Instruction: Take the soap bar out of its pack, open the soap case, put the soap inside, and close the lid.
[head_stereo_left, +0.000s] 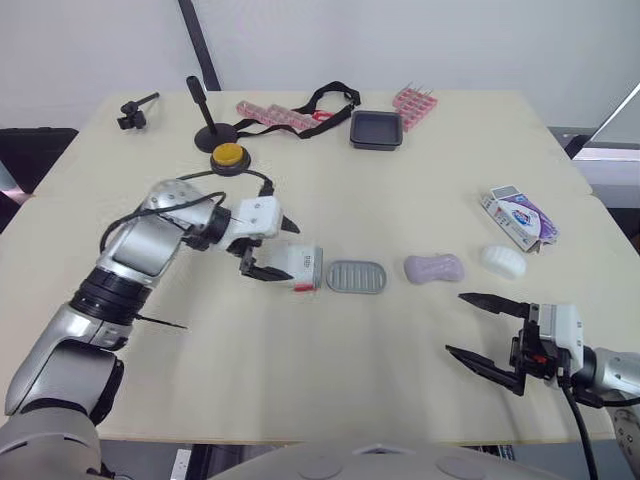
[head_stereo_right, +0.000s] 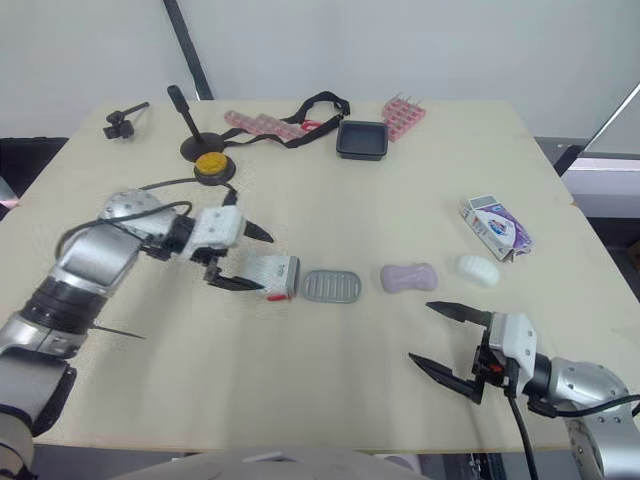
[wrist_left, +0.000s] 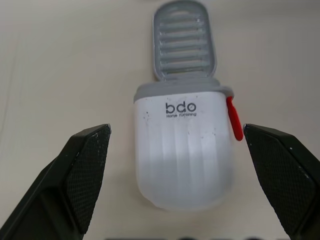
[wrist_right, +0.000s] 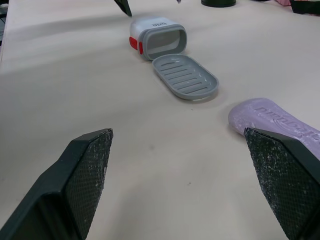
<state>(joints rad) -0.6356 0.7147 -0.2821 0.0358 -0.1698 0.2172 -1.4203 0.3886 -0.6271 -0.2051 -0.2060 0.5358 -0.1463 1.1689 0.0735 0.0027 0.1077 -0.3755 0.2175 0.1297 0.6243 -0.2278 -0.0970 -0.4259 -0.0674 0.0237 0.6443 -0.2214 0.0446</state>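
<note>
While the left gripper (head_stereo_left: 288, 252) stands with its two black fingers spread wide, the white soap case (head_stereo_left: 303, 266) lies on its side between them on the table (head_stereo_left: 300, 380). The left wrist view shows bare table on either side of the case, so neither finger touches it. A red tab (wrist_left: 234, 118) sits on the side of the case nearest one fingertip. Beyond the fingertips, at the open mouth of the case, the grey ribbed lid (head_stereo_left: 356, 277) lies flat with its inner face up. The purple soap bar (head_stereo_left: 434, 267) rests unwrapped just past the lid, on the side away from the left gripper and apart from it. The right gripper (head_stereo_left: 456, 322) is likewise spread and holds nothing; the soap bar lies ahead of its fingertips, near but untouched. A white oval piece (head_stereo_left: 503, 260) lies just beside the soap, and the opened pack (head_stereo_left: 518, 217) lies off to the side of the right gripper, toward the back of the table.
</note>
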